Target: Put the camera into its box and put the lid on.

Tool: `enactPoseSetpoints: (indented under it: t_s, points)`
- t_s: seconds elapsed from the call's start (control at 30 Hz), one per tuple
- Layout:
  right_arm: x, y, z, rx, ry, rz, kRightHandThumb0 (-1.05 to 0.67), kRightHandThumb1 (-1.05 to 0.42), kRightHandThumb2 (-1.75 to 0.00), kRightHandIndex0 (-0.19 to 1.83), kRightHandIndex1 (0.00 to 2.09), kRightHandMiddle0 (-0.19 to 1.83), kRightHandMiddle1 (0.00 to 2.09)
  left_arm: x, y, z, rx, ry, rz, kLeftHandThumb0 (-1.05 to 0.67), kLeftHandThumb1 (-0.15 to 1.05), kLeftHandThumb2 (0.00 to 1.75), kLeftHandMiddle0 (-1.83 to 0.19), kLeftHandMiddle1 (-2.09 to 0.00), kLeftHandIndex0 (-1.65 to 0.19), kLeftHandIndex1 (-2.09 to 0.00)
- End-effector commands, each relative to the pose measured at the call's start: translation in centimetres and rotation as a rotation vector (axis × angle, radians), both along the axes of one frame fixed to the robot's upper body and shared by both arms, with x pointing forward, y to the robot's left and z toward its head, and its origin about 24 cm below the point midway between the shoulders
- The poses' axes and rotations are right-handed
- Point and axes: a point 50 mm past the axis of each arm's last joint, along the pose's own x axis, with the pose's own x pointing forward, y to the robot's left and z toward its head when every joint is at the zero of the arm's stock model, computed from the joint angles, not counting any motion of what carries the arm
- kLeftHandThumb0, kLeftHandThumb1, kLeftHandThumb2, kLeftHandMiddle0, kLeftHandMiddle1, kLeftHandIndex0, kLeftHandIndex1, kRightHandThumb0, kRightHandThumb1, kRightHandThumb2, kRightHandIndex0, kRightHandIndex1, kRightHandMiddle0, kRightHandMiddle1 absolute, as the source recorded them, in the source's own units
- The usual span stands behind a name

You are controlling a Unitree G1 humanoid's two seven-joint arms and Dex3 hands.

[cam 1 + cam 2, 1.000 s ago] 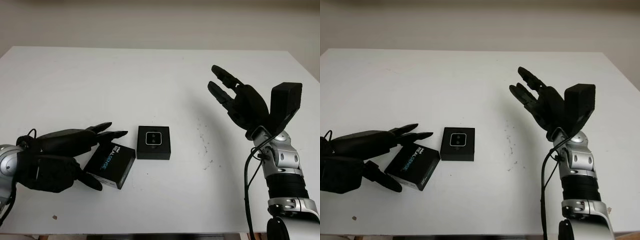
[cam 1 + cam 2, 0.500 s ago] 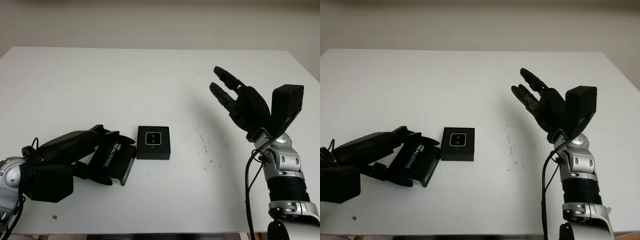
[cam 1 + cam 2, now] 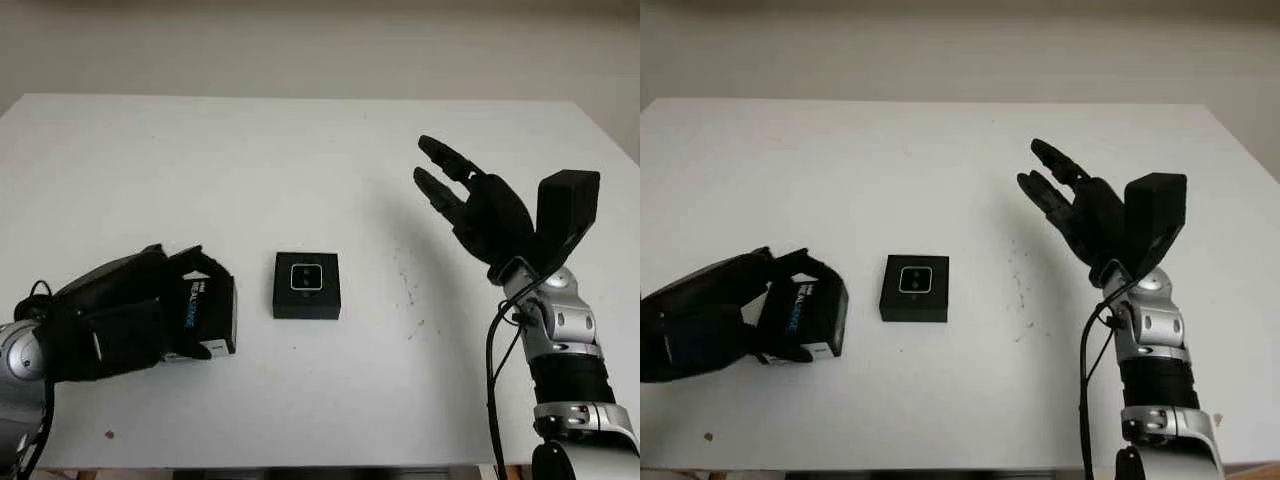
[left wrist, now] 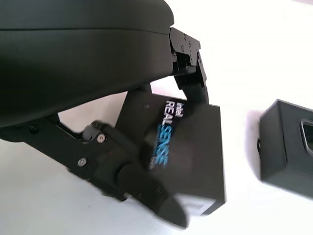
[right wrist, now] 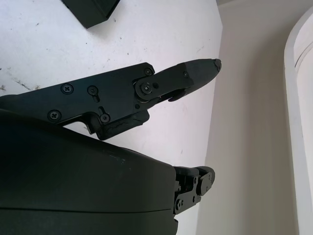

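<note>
Left hand [image 3: 120, 320], lower left of frame, now clenched around the lid [image 3: 205, 312], tipped up off the table [image 3: 300, 150] since 1 second ago. Box [image 3: 306, 285] with camera [image 3: 306, 278] sits at centre, uncovered. Right hand [image 3: 470, 205] hovers released at right. Lidding looks next.

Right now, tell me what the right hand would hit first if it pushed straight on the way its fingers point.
Probably nothing. The right hand, open and raised over the table, points toward the table's far edge, well away from the box. The way looks free, though depth is hard to judge.
</note>
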Motion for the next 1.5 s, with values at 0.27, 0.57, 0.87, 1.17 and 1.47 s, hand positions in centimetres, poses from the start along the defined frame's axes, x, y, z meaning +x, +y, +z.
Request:
enactPoseSetpoints:
  t_s: [0.27, 0.57, 0.87, 1.17, 1.47]
  points:
    - [-0.1, 1.0, -0.1, -0.016, -0.001, 0.003, -0.62, -1.0, -0.05, 0.13, 0.07, 0.09, 0.25, 1.6, -0.8, 5.4, -0.182, -0.059, 0.046, -0.29, 0.96, 0.05, -0.45, -1.7, -0.33, -1.38]
    - [-0.3, 1.8, -0.4, -0.009, -0.01, 0.024, -0.67, -1.0, -0.06, 0.14, 0.07, 0.09, 0.27, 3.0, -3.0, 7.2, -0.294, -0.064, -0.035, -0.31, 0.94, 0.05, -0.56, -1.56, -0.38, -1.38]
    - [-0.4, 2.2, -0.3, 0.003, -0.018, 0.029, -0.63, -1.03, -0.06, 0.14, 0.07, 0.08, 0.3, 4.0, -5.7, 5.8, -0.183, -0.17, -0.129, -0.27, 0.96, 0.06, -0.48, -1.69, -0.3, -1.38]
    - [-0.6, 2.6, -0.2, 0.011, -0.047, 0.022, -0.7, -1.05, -0.16, 0.12, 0.06, 0.04, 0.32, 5.3, -8.0, 3.5, -0.184, -0.184, -0.176, -0.23, 0.98, 0.06, -0.34, -1.57, -0.24, -1.43]
    - [-0.8, 3.2, 0.2, 0.073, -0.083, 0.004, -0.71, -1.05, -0.45, 0.06, 0.03, -0.07, 0.31, 5.8, -9.4, 2.6, -0.172, -0.153, -0.201, -0.23, 0.97, 0.05, -0.45, -1.7, -0.25, -1.5]
